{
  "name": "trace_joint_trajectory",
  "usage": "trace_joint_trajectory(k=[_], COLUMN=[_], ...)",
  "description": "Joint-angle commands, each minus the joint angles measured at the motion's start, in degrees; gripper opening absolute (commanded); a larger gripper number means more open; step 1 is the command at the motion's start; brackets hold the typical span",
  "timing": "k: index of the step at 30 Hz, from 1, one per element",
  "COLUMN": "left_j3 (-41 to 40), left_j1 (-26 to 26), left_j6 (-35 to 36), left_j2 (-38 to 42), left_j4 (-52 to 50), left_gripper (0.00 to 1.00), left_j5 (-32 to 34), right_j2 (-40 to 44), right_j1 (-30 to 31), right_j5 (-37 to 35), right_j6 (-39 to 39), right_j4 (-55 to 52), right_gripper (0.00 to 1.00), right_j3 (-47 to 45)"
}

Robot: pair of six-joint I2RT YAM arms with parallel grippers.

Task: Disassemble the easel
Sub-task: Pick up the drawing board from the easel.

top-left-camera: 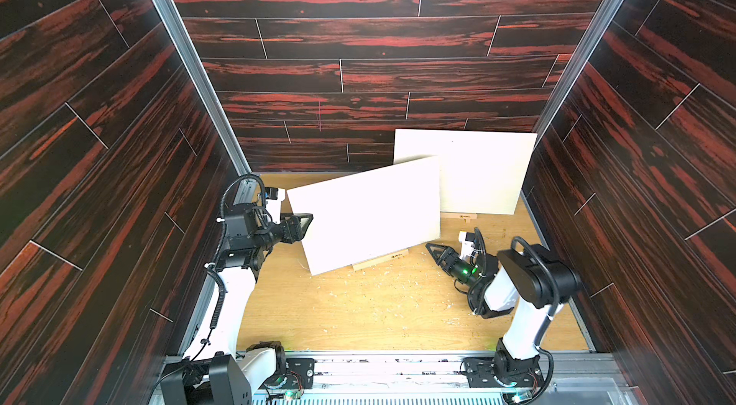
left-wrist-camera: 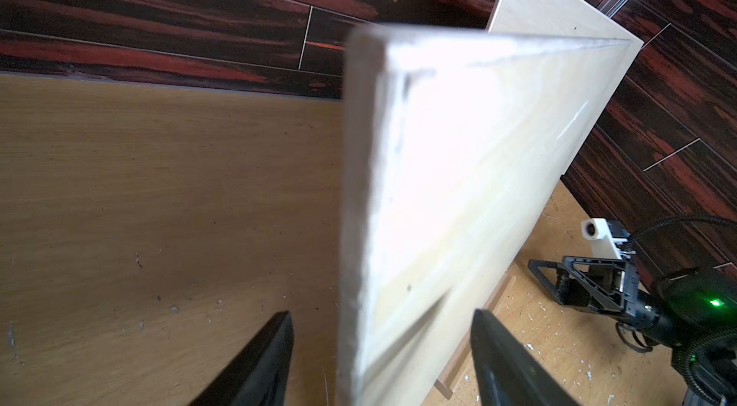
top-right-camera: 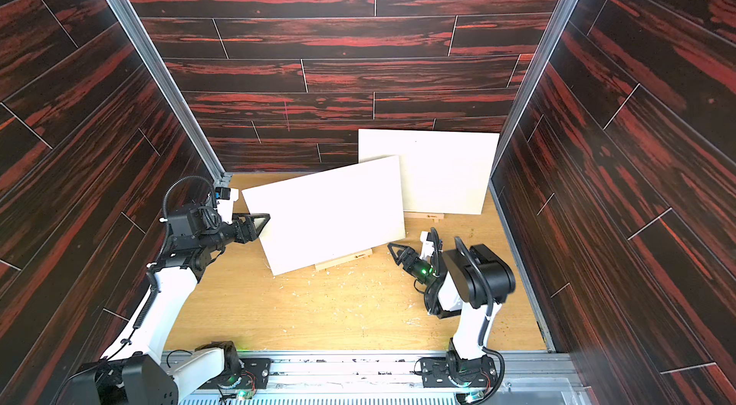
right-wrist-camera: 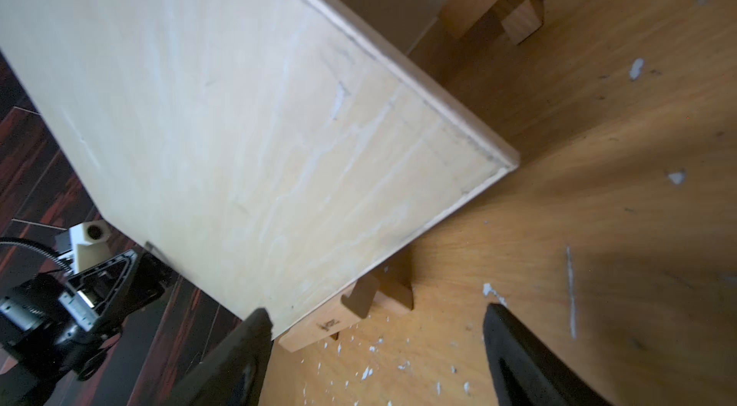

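Left gripper (left-wrist-camera: 381, 313) straddles the left edge of the near board (top-left-camera: 370, 216), jaws apart on either side and, as far as the blurred edge shows, not yet pinching. That board leans on its wooden easel stand (top-left-camera: 382, 259) in the middle of the table (top-left-camera: 358, 315). Right gripper (top-left-camera: 432, 249) hangs wide and empty near the board's lower right corner. Best: pinch squarely, lift straight up, right pinning the stand.

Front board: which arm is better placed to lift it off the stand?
Left: the left gripper straddles the board edge, jaws open; the right gripper sits low near the stand, empty.
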State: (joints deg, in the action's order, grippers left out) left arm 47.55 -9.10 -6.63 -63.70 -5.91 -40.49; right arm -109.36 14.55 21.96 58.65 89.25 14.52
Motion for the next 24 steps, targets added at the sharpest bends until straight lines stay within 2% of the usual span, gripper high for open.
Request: trace_joint_trajectory(k=[1, 24], left_j3=[0.78, 1.53], left_j1=[-0.19, -0.28], left_j6=[0.94, 0.88], left_j2=[0.71, -1.02], left_j4=[0.64, 0.20], left_gripper=[0.73, 0.63], left_j5=[-0.79, -2.54], right_j2=[-2.98, -10.51], right_j1=[1.00, 1.63], right_j5=[-3.50, -2.46], right_j6=[1.71, 5.07], right_j4=[4.03, 4.26], right_gripper=[0.86, 0.82], right_j3=[2.61, 14.27])
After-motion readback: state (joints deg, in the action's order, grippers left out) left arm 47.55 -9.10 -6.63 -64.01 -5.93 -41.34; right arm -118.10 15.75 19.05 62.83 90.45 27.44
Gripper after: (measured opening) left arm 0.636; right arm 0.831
